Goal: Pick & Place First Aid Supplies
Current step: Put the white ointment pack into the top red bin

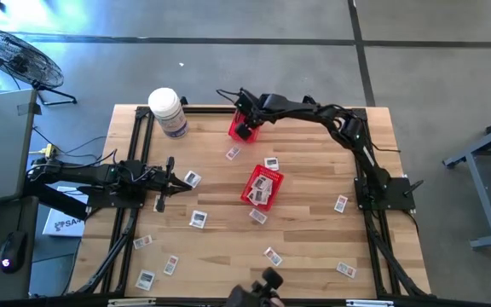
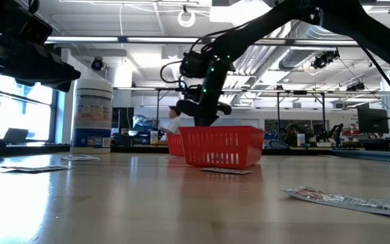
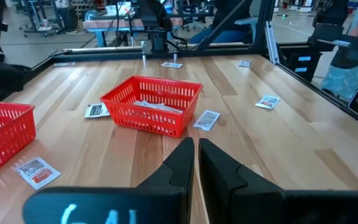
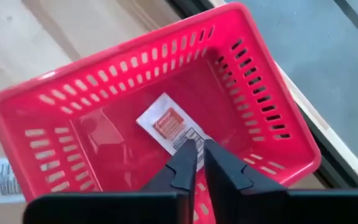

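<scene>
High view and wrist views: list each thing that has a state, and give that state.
Right gripper: over the far basket, fingers slightly parted, just above a packet.
Far basket: upright, one packet flat inside.
Middle basket: upright, several packets inside.
Left gripper: waiting at the table's left side, shut, empty.
Jar: upright, lid on.
Loose packets: flat, scattered on the table.

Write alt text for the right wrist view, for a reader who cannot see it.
The right gripper hangs just above a red plastic mesh basket and a small flat white packet with an orange-red patch and dark print that lies on the basket's floor. Its dark fingers stand a narrow gap apart. Pale wooden tabletop shows beside the basket.
</scene>
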`<state>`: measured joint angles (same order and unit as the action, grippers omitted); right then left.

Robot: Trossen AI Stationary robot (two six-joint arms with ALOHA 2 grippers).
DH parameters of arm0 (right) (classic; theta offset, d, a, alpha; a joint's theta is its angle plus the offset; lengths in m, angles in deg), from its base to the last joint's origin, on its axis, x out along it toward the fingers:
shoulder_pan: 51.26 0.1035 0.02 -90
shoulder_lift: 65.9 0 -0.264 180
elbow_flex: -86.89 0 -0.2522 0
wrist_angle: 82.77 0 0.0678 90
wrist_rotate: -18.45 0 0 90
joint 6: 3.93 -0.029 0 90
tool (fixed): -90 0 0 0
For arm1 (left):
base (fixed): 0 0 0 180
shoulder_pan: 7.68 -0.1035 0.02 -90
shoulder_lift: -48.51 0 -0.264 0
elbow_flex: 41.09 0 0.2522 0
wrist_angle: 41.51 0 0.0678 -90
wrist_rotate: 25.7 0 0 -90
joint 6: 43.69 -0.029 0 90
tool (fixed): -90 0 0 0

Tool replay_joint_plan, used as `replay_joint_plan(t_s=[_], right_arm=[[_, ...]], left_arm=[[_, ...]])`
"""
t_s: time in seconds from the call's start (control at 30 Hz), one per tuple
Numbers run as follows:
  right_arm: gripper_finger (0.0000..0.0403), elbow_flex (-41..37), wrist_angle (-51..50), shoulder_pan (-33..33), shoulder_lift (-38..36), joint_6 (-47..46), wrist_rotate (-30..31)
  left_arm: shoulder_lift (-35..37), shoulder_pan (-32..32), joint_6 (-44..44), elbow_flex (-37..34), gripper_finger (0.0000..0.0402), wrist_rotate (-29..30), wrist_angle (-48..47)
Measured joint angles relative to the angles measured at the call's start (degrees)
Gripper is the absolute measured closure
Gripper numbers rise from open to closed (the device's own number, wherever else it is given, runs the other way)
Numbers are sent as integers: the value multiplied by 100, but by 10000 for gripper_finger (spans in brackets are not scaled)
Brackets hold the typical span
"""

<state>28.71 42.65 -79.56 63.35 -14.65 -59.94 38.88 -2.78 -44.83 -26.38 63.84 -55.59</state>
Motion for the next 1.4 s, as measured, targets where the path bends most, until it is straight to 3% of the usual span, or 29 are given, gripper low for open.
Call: replay_joint_plan(t_s=[0.13,0.3,0.53,0.7,0.87,1.03,1.4], right_arm=[[344,197,-88,-35,0,-404,-223],[324,872,-847,343,-26,-117,-404],[323,1643,-2181,1894,-39,742,-605],[323,1678,-2183,3138,-48,824,-1190],[323,1392,-1627,4171,-48,958,-1405],[323,770,-1032,4810,-48,610,-1728],[286,-605,-1258,5162,-37,215,-2573]], left_arm=[[0,0,1,0,380,0,-1],[2,1,-1,0,380,0,0],[2,1,-1,0,380,0,0],[0,1,0,0,380,0,-1],[1,-1,1,0,380,0,0],[2,-1,-1,0,380,0,0],[0,1,-1,0,380,0,0]])
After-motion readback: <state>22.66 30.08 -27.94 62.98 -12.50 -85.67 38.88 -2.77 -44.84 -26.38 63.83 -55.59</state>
